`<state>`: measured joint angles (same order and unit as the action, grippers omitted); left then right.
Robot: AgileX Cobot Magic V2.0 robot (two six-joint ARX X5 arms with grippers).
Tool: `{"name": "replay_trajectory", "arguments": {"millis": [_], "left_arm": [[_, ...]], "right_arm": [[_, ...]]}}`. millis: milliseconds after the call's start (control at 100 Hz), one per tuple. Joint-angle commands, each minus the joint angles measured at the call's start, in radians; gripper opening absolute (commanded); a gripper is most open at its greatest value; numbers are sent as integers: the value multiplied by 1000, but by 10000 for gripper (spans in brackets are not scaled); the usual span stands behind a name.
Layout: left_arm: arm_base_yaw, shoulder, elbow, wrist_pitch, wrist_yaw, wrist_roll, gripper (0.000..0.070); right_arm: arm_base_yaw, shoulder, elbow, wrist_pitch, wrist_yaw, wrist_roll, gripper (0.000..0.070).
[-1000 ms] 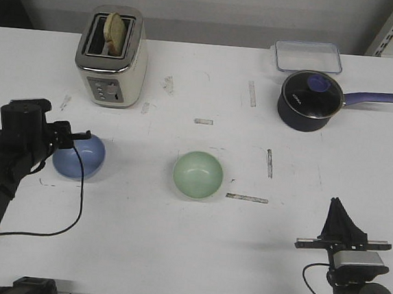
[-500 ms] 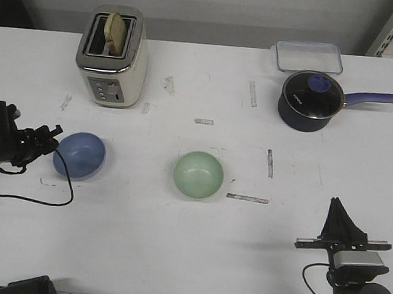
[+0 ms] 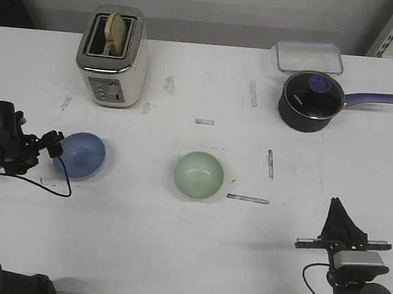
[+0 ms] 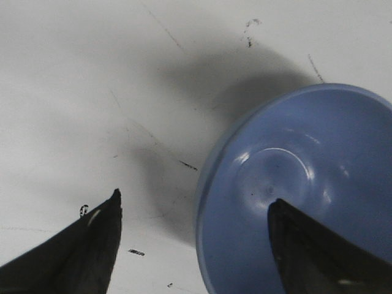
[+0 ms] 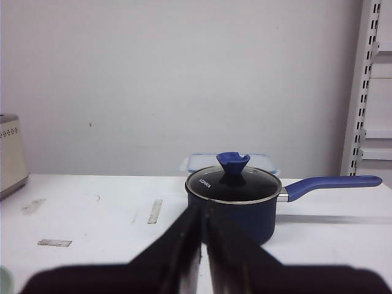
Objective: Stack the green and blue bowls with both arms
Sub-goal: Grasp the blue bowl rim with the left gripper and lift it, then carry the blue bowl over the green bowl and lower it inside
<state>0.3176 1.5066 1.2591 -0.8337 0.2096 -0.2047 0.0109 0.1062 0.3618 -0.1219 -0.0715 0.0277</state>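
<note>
Since the earlier frame the left gripper (image 3: 53,143) has shifted a little toward the blue bowl (image 3: 80,155), and its tip now sits at the bowl's left rim. Its jaws are spread wide: in the left wrist view one pointed black finger (image 4: 318,251) is over the inside of the bowl and the other is outside, above the table (image 3: 174,241).

Two bowls are on the table, both round, smooth and glossy, both upright with the opening upward. The blue one is at the left, and the green bowl (image 3: 199,175) is near the centre, well apart from it.

Only one saucepan (image 3: 311,101) is there, dark purple with a glass lid, its long handle pointing to the right.

At the near right the right gripper (image 3: 336,213) has its jaws pressed together and holds nothing.
</note>
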Motion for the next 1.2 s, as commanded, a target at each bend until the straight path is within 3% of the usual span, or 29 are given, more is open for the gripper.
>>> {"name": "replay_trajectory", "arguments": {"millis": [0,180,300,350,440,570,950,1190], "left_arm": [[-8,38,6,-3,0,13,448],[-41,105,6,-2,0,14,424],[-50,122,6,4,0,13,231],[-50,128,6,6,-3,13,189],[-50,134,6,6,-6,13,178],[-50,134,6,6,-7,13,0],[-95,8,26,-22,-6,-26,0],[-261,-2,122,-85,-6,-66,0]], "right_arm": [[-2,-3,4,15,1,8,4],[-2,-3,4,15,1,8,4],[-2,-3,4,15,1,8,4],[-2,-3,4,15,1,8,4],[-2,-3,4,15,1,8,4],[-2,-3,4,15,1,8,4],[-2,-3,4,15,1,8,4],[-2,-3,4,15,1,8,4]]}}
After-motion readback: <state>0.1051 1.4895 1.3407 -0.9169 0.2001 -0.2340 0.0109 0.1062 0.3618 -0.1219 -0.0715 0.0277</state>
